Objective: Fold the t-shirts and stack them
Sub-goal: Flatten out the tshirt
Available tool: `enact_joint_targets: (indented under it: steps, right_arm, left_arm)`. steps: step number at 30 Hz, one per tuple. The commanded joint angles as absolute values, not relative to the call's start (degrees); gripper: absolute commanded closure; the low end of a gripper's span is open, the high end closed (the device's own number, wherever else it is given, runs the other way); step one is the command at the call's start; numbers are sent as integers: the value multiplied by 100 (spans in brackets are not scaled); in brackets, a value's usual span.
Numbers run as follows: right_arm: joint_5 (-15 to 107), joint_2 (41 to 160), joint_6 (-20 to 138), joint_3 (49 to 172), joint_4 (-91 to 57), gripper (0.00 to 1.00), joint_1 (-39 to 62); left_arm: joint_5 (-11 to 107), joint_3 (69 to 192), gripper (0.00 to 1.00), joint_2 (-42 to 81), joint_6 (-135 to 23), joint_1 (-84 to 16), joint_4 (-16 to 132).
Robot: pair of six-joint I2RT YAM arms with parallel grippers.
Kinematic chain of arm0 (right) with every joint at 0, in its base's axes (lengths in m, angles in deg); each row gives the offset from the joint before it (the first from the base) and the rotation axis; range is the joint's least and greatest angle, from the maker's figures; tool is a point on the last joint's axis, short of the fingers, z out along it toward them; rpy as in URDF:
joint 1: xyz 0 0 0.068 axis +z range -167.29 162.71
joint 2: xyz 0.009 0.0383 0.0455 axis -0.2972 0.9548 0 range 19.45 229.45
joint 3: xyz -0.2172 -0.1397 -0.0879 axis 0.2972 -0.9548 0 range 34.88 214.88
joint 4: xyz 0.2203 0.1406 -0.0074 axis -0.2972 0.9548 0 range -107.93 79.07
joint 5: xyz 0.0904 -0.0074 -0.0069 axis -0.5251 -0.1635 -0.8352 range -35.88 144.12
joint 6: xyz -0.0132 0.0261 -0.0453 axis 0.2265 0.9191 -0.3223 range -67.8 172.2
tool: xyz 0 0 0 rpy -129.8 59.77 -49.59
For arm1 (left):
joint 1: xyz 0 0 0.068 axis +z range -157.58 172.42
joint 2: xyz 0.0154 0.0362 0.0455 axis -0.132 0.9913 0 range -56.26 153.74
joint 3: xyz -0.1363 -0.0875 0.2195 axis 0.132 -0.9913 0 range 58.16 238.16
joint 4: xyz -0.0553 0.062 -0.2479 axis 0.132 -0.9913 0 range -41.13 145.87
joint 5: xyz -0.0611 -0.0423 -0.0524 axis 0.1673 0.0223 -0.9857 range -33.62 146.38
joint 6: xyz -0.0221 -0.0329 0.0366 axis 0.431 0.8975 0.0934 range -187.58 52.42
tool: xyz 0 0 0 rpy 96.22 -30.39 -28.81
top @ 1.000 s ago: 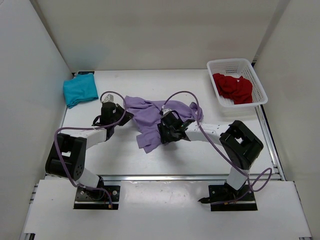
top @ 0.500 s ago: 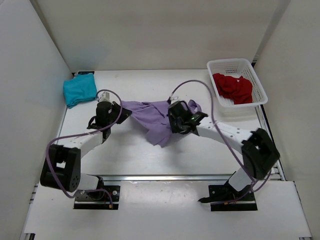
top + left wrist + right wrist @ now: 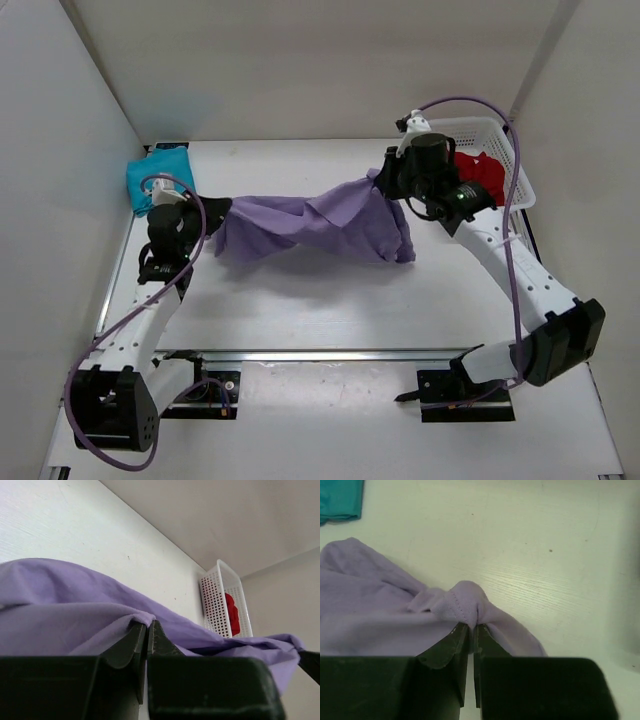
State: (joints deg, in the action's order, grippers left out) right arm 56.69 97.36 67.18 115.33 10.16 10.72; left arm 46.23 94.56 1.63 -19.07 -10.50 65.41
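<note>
A lavender t-shirt (image 3: 310,225) hangs stretched between both grippers above the table's middle. My left gripper (image 3: 212,212) is shut on its left end; in the left wrist view the cloth (image 3: 75,610) is pinched at the gripper (image 3: 148,624). My right gripper (image 3: 385,182) is shut on the right end, with a bunched hem (image 3: 465,600) at the gripper (image 3: 471,626). A folded teal t-shirt (image 3: 158,175) lies at the back left. The red t-shirt (image 3: 480,178) sits crumpled in the white basket (image 3: 515,170).
White walls close in the table on the left, back and right. The basket (image 3: 216,600) stands at the back right corner, close behind my right arm. A metal rail (image 3: 350,352) runs along the table's near edge.
Both arms have spread apart and lifted, the left going left and the right going back-right. The lavender shirt, bunched a second ago, is now pulled out between them. The right gripper has shut on it.
</note>
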Motion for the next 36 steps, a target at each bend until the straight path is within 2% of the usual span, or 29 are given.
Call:
enact_joint_targets:
  steps: [1,5,6,11,12,14,17,18,19,21,22,24,26,29,32,35,36]
  right_arm:
    - [4825,10048,6644,11775,687,98,574]
    - [4526,11075,6495,13074,912,100,240]
    - [4481,11477,6407,13869,1201,100,231]
    - [4551,12772,6091,17719,2424,98,301]
    - [4542,12756,6090,17770,2521,98,310]
    - [4262,12300,6178,16959,2286,99,231]
    - [4172,11062,6239,14547,1408,99,257]
    - [4173,10546,6361,13396,971,98,257]
    - [4086,10054,6441,12924,497,97,127]
    - [3623,9602,6958,11161,-102,98,-495]
    - [3332,9453,7073,10839,-436,98,-655]
    - [3276,9556,7215,10048,-693,97,-964]
    - [3268,10047,7206,10184,-590,99,-1175]
    - [3689,11310,7110,10746,-142,100,-1158]
    - [3961,11884,7171,11266,166,94,-1097]
    - [4190,11878,7311,11268,211,74,-1070]
    - [4199,11720,7321,11197,132,70,-1035]
  left_arm:
    - [4540,9814,100,253,-2073,-1057,6352]
    - [4129,10710,100,1053,-1819,-785,6361]
    - [4083,11094,100,1263,-1775,-471,6352]
    - [4056,12687,100,1485,-1844,-170,5667]
    - [4030,12863,100,1467,-1888,-143,5622]
    - [4187,12857,100,1205,-2011,-178,5587]
    - [4783,12260,100,617,-2432,-608,5369]
    - [5169,11814,100,458,-2634,-861,5332]
    - [5373,11288,100,108,-2740,-1151,5184]
    - [6005,10416,100,-386,-2750,-1468,5173]
    - [6086,9743,98,-683,-2663,-1609,5330]
    - [6305,8912,80,-897,-2522,-1890,5525]
    - [6140,8419,61,-758,-2469,-1954,5770]
    - [5666,8399,44,-266,-2468,-1603,5876]
    - [5340,8531,45,-28,-2486,-1129,5860]
    - [5270,8532,50,218,-2556,-987,5789]
    - [5278,8479,50,297,-2496,-1030,5815]
